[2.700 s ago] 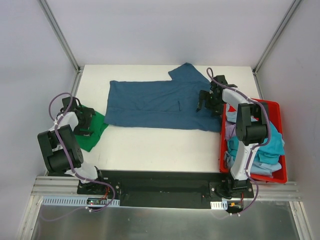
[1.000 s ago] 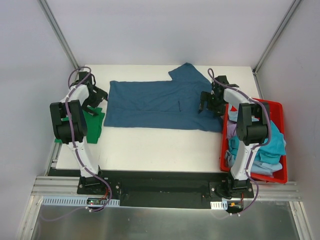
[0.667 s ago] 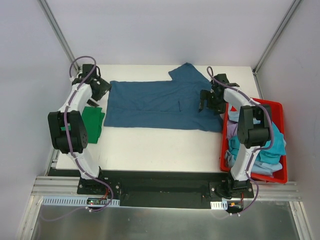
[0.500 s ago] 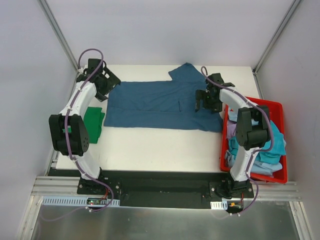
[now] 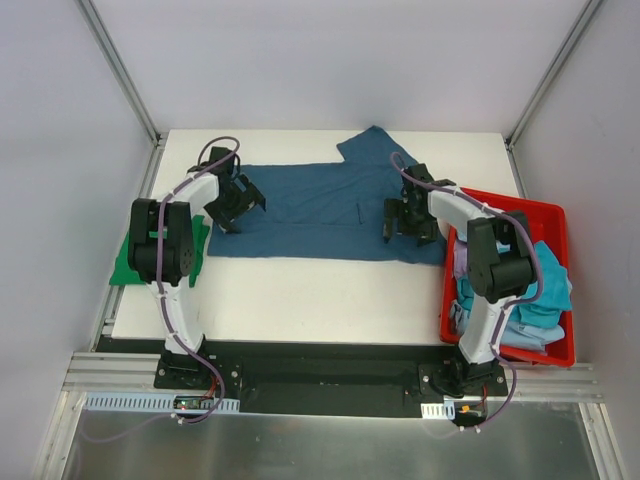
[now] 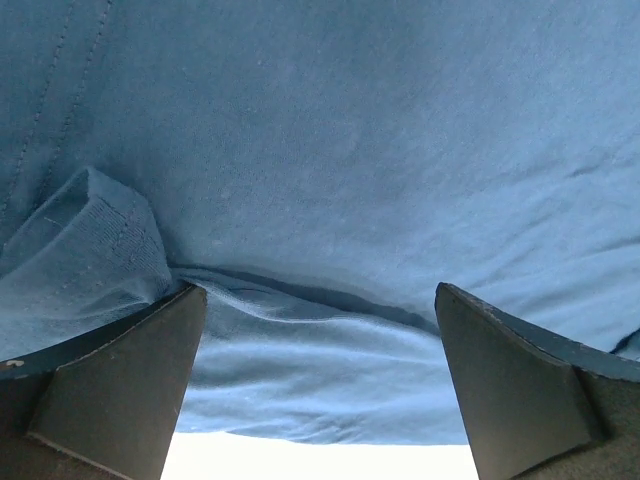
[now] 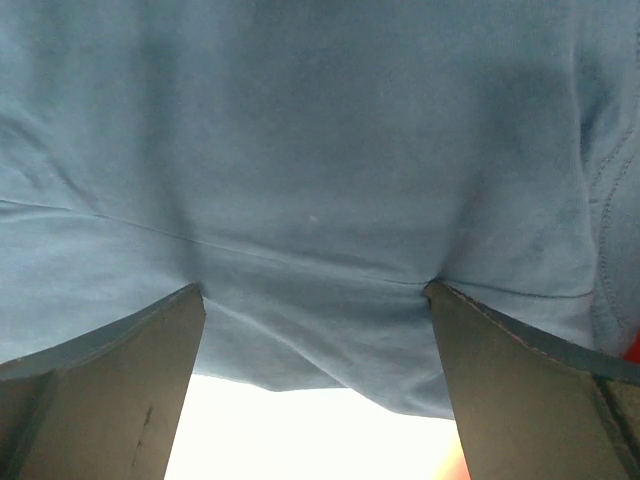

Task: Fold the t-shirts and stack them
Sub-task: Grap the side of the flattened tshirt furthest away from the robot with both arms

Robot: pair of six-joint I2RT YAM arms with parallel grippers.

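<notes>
T-shirts are only partly dealt with, as I judge it: the dark teal-blue t-shirt (image 5: 310, 205), the biggest thing in view, lies flat and partly folded just beside the red bin (image 5: 540, 207), its nearest edge meeting the bin's rim; the bin holds a loose heap of tees (image 5: 545, 290) in teal, light blue and lavender, none of them folded; the green t-shirt (image 5: 125, 265), beyond the blue one and well apart from the bin, looks folded and is probably the start of the stack; so one seems done, one is in hand and several are left; the right gripper (image 5: 400, 220) sits low on the blue shirt's end nearest the bin, jaws wide apart, its fingers (image 7: 110, 380) seeming to press into the cloth without pinching it; the left gripper (image 5: 240, 205), likewise spread wide and holding nothing, is down on the end farthest from the bin, beside a ribbed hem (image 6: 90, 240).
</notes>
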